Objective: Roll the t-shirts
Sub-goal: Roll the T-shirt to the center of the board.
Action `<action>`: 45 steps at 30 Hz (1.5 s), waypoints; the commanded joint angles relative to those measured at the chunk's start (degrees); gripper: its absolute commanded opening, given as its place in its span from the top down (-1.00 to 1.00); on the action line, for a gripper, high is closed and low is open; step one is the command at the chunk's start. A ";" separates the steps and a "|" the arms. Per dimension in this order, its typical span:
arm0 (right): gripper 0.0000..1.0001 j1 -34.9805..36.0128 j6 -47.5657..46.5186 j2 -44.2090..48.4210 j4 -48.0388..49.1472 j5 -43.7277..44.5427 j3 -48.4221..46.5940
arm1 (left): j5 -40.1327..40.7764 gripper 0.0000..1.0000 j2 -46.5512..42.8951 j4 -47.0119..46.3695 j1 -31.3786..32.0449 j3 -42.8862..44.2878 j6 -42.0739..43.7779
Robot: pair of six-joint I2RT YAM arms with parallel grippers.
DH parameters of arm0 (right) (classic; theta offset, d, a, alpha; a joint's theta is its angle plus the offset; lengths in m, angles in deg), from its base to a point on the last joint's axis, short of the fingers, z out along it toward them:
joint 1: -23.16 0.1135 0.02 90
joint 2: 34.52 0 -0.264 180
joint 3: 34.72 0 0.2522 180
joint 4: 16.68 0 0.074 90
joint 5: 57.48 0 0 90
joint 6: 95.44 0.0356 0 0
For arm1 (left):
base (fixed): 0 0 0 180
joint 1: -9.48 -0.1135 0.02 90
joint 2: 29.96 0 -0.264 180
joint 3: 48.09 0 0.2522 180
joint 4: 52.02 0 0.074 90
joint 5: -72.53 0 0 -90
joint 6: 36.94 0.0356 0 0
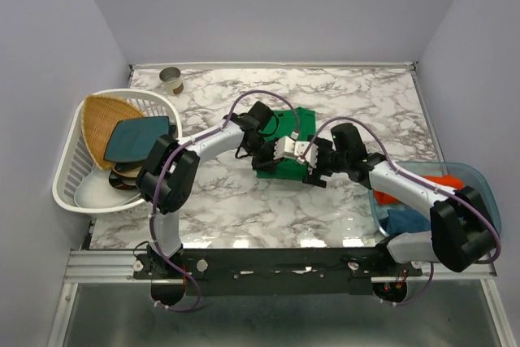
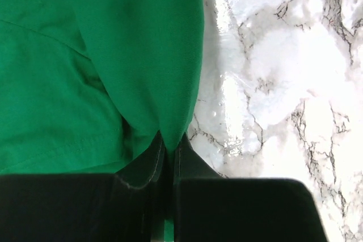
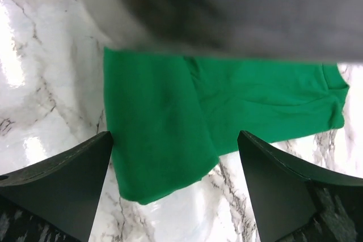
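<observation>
A bright green t-shirt [image 1: 286,129] lies partly folded on the marble table's middle. My left gripper [image 1: 279,153] is shut on a fold of its edge, and the cloth is pinched between the black fingers in the left wrist view [image 2: 168,140]. My right gripper [image 1: 314,163] hovers open just beside it. In the right wrist view [image 3: 173,191] its two fingers stand wide apart over a folded flap of the green shirt [image 3: 164,140] without touching it. An orange-red roll [image 1: 444,180] and a blue roll [image 1: 406,221] lie in the bin at the right.
A clear blue bin [image 1: 479,180] sits at the right edge. A white basket [image 1: 69,176] at the left holds a wicker tray [image 1: 106,115], a dark teal plate [image 1: 138,137] and bowls. A small cup [image 1: 171,80] stands at the back left.
</observation>
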 commanded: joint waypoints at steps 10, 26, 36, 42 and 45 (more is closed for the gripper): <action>-0.99 3.30 -3.78 -4.26 1.80 -2.63 0.32 | -8.29 0.91 5.20 6.37 -2.91 7.40 -1.86; -0.92 4.27 -2.54 -11.64 3.20 5.19 -4.25 | -10.84 0.90 6.69 9.97 -4.32 9.08 0.95; 0.65 3.83 -0.97 -13.93 -13.30 -1.74 -11.27 | -11.19 0.82 9.59 22.68 -5.46 14.08 4.99; 0.73 1.81 -3.69 -16.82 -32.99 -11.93 -16.36 | -13.83 0.81 13.97 39.47 -6.96 18.83 11.40; 0.73 -0.21 -4.48 -20.15 -38.90 -14.58 -18.48 | -15.15 0.80 16.52 43.26 -7.84 20.50 11.15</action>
